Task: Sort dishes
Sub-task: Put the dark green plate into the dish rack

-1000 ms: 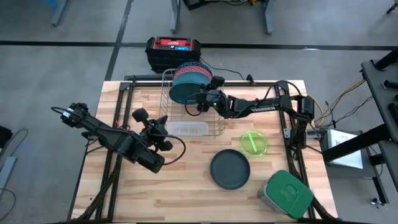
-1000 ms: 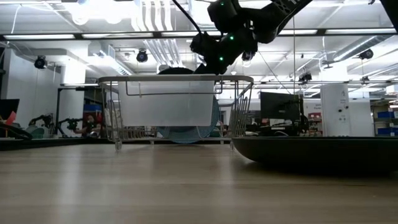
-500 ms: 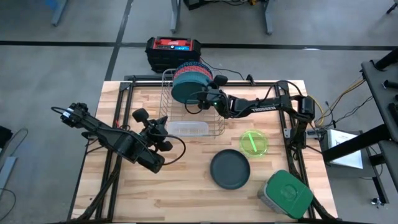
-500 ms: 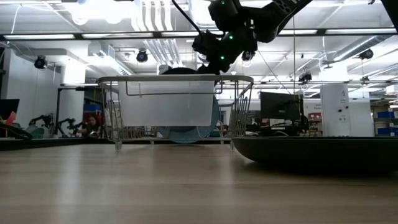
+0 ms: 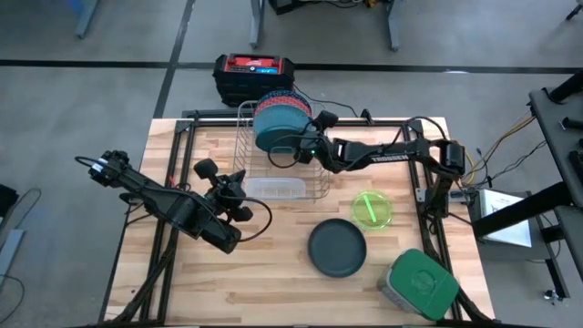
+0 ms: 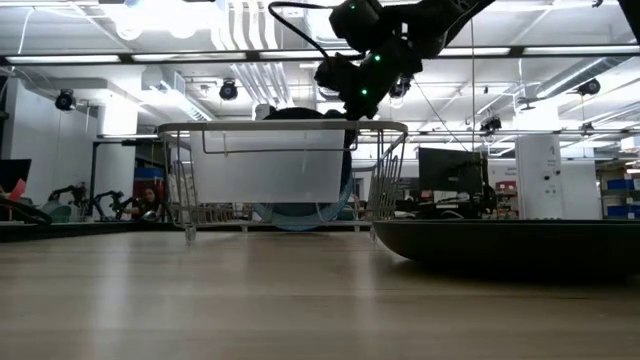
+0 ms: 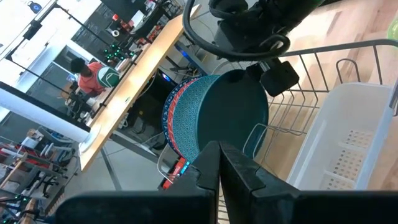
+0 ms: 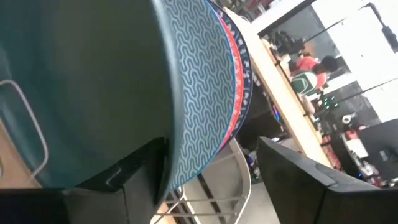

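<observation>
A: Where is the right gripper (image 5: 290, 148) working?

B: It is hanging over the silver wire dish rack (image 5: 321, 187) at the far middle of the wooden table (image 5: 273, 273). Its fingers (image 8: 292, 180) are standing apart on either side of the rim of a plain dark teal round plate, and they are not pinching it.

A: And that plate?

B: It is standing on edge in the rack, leaning against a wavy-patterned plate, with a red-patterned plate (image 8: 235, 81) and a dark blue-rimmed one (image 8: 247, 74) stacked just behind that.

A: The other dishes?

B: A dark green round plate (image 5: 337, 248) is lying flat on the table nearer the front, and a translucent neon-green bowl (image 5: 372, 209) is sitting just beside it toward the right arm's base. A grey container with a green lid (image 5: 419, 284) is resting at the front right corner.

A: The left gripper (image 5: 239, 187)?

B: It is waiting left of the rack, above the table, its fingers (image 7: 214, 171) pressed together on nothing
</observation>
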`<state>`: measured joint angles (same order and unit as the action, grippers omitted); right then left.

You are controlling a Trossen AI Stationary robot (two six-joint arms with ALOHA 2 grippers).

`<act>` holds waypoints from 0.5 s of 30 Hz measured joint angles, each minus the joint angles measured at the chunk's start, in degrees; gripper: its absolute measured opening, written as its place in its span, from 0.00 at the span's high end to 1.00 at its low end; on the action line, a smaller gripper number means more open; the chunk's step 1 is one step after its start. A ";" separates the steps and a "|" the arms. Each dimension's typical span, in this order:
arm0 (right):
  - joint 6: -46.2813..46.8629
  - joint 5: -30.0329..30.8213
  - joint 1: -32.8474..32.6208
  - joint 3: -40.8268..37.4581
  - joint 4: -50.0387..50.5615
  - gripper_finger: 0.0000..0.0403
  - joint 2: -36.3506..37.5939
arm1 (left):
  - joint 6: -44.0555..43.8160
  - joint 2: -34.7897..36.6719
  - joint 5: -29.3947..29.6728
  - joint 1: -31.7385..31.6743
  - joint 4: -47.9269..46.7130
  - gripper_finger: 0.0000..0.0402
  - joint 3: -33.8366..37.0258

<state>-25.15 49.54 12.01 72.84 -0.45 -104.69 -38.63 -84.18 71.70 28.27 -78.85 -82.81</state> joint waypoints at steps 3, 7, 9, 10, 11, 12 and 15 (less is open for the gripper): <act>1.32 -0.15 0.00 0.00 1.67 0.35 0.73 | 0.00 0.00 -0.07 0.01 0.00 1.00 0.01; 1.54 -0.11 0.00 0.00 2.94 0.29 1.36 | 0.00 0.00 -0.22 0.01 0.00 1.00 0.00; 2.06 -0.07 -0.02 0.00 3.38 0.27 1.43 | 0.00 0.02 -0.24 0.02 0.00 1.00 0.02; 2.21 -0.07 0.00 0.00 3.67 0.26 1.46 | 0.00 0.02 -0.24 0.00 0.00 1.00 0.01; 2.21 -0.06 0.00 0.00 3.96 0.25 1.47 | 0.00 0.02 -0.25 0.00 0.00 1.00 0.01; 2.21 -0.05 0.00 0.00 4.10 0.24 1.47 | 0.00 0.02 -0.25 0.02 0.00 1.00 0.02; 2.20 -0.06 0.00 0.26 4.63 0.22 1.49 | 0.00 0.02 -0.28 0.00 0.00 1.00 0.00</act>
<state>-22.95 49.48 12.01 73.10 4.19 -103.20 -38.63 -84.16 71.42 28.27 -78.85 -82.80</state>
